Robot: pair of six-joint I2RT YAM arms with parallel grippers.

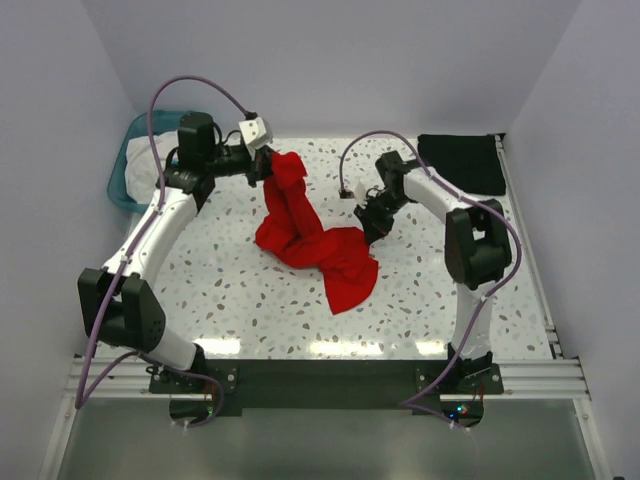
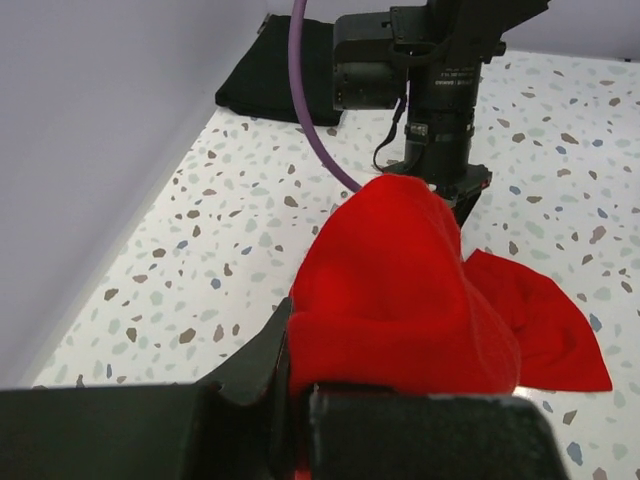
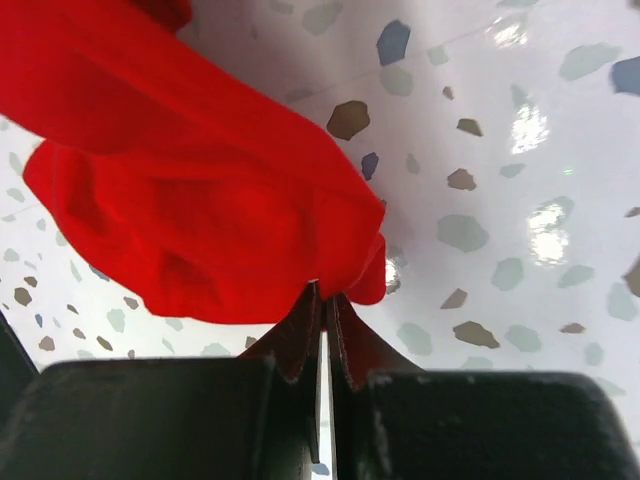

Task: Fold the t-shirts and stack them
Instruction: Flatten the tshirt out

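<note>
Red t-shirt [image 1: 305, 235] is bunched like a twisted rope, long axis diagonal. Its far-left end is lifted in the left hand [image 1: 262, 165], which is clamped on it; the near-right end lies at worktop [image 1: 230, 290] centre. The right hand [image 1: 368, 232], fingers together, seems to pinch its right edge. Black t-shirt [image 1: 460, 162] lies folded in the far-right corner.
</note>
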